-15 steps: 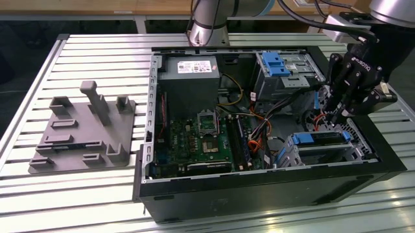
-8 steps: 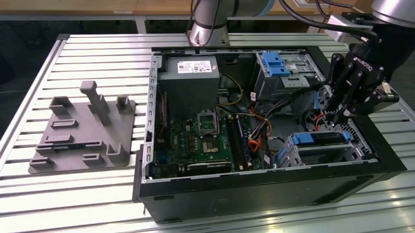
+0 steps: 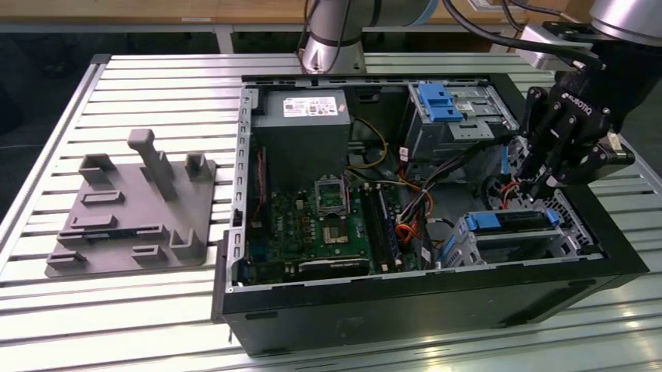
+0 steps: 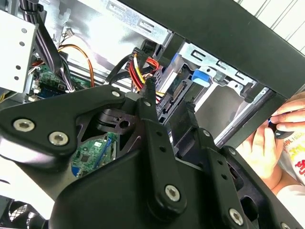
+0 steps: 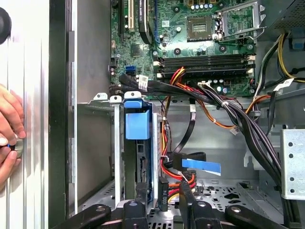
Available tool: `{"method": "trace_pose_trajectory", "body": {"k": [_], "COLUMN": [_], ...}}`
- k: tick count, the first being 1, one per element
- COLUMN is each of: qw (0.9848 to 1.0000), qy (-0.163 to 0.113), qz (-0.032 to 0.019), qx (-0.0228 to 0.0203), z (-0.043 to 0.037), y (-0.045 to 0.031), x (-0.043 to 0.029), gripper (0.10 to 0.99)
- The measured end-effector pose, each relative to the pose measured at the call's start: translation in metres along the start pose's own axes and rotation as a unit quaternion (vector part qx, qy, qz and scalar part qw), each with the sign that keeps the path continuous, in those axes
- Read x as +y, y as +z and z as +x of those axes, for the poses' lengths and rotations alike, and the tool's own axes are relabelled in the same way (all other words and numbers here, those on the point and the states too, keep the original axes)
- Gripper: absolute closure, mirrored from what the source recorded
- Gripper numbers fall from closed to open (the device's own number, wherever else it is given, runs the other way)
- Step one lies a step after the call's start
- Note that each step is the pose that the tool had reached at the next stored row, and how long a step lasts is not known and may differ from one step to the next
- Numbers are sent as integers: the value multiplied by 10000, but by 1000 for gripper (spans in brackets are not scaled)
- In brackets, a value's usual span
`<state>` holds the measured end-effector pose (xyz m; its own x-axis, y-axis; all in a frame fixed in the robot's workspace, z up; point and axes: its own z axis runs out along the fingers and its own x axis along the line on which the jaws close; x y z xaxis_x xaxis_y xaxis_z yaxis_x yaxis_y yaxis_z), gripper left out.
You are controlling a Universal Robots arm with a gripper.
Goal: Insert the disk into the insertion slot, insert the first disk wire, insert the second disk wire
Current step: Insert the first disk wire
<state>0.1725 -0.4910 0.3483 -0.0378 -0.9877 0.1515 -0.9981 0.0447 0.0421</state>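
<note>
The insertion slot [image 3: 538, 246] is bare, perforated silver sheet metal. The disk [image 3: 507, 221] has a carrier of smooth, bright blue plastic. The claw [image 3: 538, 190] looks matt black. The worktop [image 3: 155, 77] is ribbed metal with a sheen.

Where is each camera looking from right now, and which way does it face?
Exterior view: off the arm, above the table, looking down into the open computer case; the arm and gripper show at the exterior view's right.
First wrist view: on the arm, looking down past the gripper at the disk seated in the insertion slot, motherboard beyond.
Second wrist view: on the arm, looking along the gripper at the disk's connector end.
Both wrist views share the gripper, the disk and a person's hand outside the case.
</note>
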Motion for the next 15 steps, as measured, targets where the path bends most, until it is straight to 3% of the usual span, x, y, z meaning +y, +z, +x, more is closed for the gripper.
{"method": "trace_pose_trajectory", "body": {"k": [5,8,15], "qw": [10000,10000,10000], "qy": [1,0,-1], "qz": [-4,-8,-17], "qx": [4,8,15], "z": [0,-1,-4], "y": [0,0,0], "x": [2,1,1], "gripper": [698,831,851]}}
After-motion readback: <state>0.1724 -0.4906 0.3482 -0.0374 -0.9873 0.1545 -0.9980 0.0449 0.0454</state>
